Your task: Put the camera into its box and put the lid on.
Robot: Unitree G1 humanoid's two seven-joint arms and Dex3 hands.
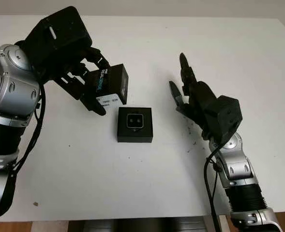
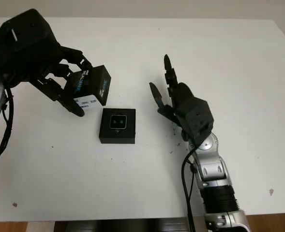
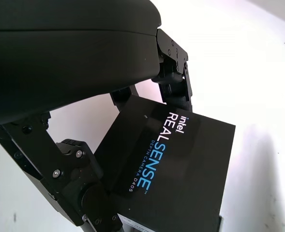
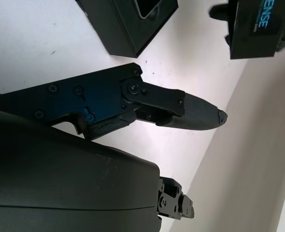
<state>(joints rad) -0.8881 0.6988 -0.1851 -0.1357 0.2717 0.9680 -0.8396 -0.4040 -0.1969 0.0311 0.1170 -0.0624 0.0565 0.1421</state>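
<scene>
A black open box [image 1: 135, 125] sits on the white table [image 1: 147, 183] near the middle, with the small silver camera [image 1: 134, 120] lying in it. Up and to the left of it, my left hand [image 1: 86, 82] is shut on the black lid [image 1: 111, 85], printed "Intel RealSense" [image 3: 169, 159], and holds it tilted in the air. The lid [image 2: 90, 85] hangs beside the box [image 2: 117, 125], not over it. My right hand [image 1: 186, 92] is open just right of the box, fingers pointing away from me. In the right wrist view the box [image 4: 130, 21] and the lid [image 4: 258, 26] lie beyond one finger [image 4: 181, 108].
The table's front edge [image 1: 132, 217] runs along the bottom. A few small dark specks [image 1: 193, 142] mark the surface right of the box.
</scene>
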